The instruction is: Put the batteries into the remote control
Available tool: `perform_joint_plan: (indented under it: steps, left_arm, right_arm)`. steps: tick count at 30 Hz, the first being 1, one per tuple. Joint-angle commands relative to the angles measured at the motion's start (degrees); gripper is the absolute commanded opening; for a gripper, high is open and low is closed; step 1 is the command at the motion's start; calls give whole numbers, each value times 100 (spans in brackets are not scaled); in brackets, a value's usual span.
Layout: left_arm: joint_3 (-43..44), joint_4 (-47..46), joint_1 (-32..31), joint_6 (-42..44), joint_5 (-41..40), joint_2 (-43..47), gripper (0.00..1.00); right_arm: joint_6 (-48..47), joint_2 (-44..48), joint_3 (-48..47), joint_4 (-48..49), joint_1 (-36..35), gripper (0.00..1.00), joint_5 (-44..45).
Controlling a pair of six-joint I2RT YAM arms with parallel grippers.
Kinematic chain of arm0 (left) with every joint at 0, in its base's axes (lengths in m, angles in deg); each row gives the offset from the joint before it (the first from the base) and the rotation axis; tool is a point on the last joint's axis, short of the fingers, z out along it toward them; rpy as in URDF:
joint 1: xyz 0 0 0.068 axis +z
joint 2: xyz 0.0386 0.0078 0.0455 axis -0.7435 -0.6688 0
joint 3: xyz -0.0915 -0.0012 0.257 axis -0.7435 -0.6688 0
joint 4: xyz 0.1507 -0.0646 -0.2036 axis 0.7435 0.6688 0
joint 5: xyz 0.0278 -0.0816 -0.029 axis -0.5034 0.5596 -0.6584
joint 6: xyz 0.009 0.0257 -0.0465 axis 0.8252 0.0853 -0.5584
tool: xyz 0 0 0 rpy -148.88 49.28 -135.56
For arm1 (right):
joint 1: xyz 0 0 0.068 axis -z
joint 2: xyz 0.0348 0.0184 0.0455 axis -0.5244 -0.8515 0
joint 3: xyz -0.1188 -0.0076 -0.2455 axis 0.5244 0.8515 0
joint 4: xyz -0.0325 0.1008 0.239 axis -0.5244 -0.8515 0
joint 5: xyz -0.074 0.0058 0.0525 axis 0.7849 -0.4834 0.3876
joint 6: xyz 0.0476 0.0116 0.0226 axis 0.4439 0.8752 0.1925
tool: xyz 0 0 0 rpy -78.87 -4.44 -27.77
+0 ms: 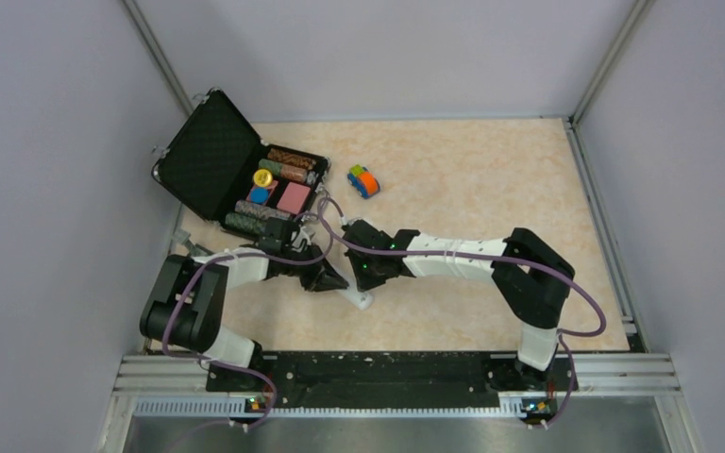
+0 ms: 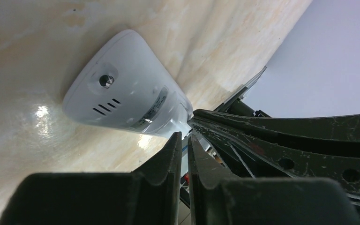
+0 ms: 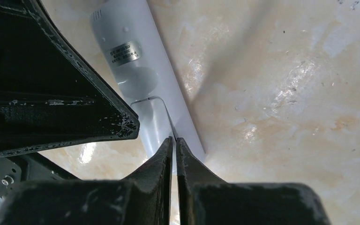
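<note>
The remote control (image 2: 126,93) at the tips of my left jaws is plain white, with a silver-grey label (image 3: 123,52) printed in dark lettering. Both sets of jaws are matt black, scuffed pale along their edges. Under them the table (image 1: 472,189) is marbled peach and cream, with glossy white glints. Well beyond the jaws, the case (image 1: 210,156) is black and its lid lining is dotted. Inside it I see chip stacks (image 1: 291,158) striped brown-and-white and green-and-white, a pink square (image 1: 294,197), a blue piece (image 1: 259,195) and a yellow disc (image 1: 262,176). Beyond my right jaws the toy car (image 1: 363,180) is orange, blue and green. The cables (image 1: 600,321) are purple, and the arms (image 1: 434,266) are white and black.
</note>
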Motion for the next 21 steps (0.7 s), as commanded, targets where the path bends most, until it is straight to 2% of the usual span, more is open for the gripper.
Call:
perform_joint_plan:
  steps: [1, 12, 21]
  left_arm:
    - [33, -186, -72, 17, -9, -155, 14]
    - [-47, -73, -136, 128, -347, -354, 14]
    - [-53, 241, -141, 287, -803, -179, 13]
  right_arm:
    - [-83, 155, -65, 80, -6, 5, 191]
    - [766, 684, 94, -211, -19, 19, -31]
    - [1193, 707, 312, -97, -30, 14, -385]
